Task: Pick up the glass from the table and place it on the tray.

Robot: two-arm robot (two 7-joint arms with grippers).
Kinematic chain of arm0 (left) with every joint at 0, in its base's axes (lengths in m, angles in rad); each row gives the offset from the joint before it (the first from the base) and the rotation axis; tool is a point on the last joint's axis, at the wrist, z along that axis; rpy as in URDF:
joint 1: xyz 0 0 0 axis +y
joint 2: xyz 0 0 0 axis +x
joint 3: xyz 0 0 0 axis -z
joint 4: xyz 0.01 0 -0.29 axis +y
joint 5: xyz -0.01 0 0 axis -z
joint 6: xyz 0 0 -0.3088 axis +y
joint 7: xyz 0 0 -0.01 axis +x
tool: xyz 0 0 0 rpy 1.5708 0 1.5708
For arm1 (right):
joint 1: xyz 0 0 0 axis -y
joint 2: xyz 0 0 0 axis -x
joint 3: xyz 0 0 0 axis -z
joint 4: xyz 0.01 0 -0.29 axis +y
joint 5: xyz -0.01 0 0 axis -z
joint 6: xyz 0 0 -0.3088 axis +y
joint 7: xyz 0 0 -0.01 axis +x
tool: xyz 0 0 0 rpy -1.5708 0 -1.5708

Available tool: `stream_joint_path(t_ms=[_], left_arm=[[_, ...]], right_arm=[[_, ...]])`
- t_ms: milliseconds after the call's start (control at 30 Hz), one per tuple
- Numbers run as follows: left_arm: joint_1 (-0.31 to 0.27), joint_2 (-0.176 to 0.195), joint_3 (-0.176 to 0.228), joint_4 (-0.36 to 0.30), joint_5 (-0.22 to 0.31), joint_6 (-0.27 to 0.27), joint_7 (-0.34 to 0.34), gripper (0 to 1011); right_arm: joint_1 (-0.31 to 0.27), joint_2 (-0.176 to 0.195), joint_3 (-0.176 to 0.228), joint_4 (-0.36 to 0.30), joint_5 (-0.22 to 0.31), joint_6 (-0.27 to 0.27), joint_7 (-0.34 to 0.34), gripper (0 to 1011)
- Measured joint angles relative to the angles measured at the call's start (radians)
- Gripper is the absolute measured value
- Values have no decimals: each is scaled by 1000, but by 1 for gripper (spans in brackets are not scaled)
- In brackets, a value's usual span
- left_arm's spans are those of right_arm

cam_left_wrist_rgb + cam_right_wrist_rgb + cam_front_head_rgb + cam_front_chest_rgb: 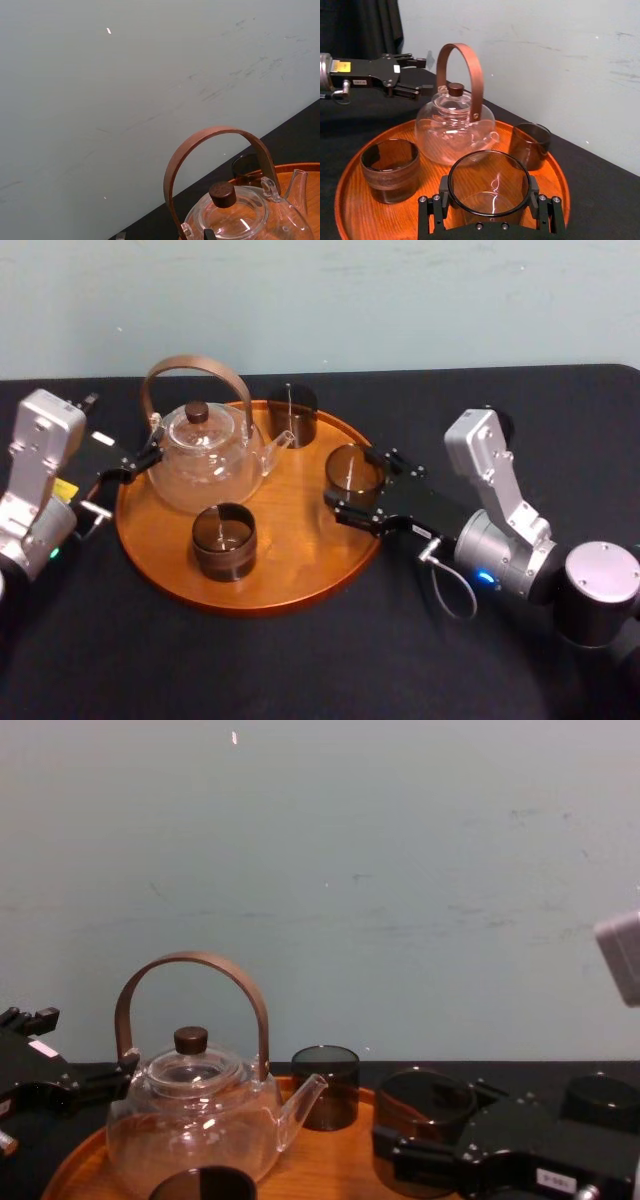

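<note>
My left tool [148,452] hangs just off the left rim of the tray [290,552], beside the glass teapot [205,455]; it is open. A dark cup [223,540] stands on the tray's near side and a second dark cup [292,412] at its far rim. At the tray's right edge, my right tool [365,485] is clamped around the glass [353,470]. I cannot tell whether the glass touches the wood.

The black table [250,670] bears the round wooden tray [300,540].
</note>
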Motion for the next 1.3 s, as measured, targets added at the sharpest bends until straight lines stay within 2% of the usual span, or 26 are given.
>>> stream_joint_path(t_ms=[1300], left_arm=[[0,0,0,0,0,0,0,1010]], right_arm=[[44,-60,-100,76,-48,-22,26,904]])
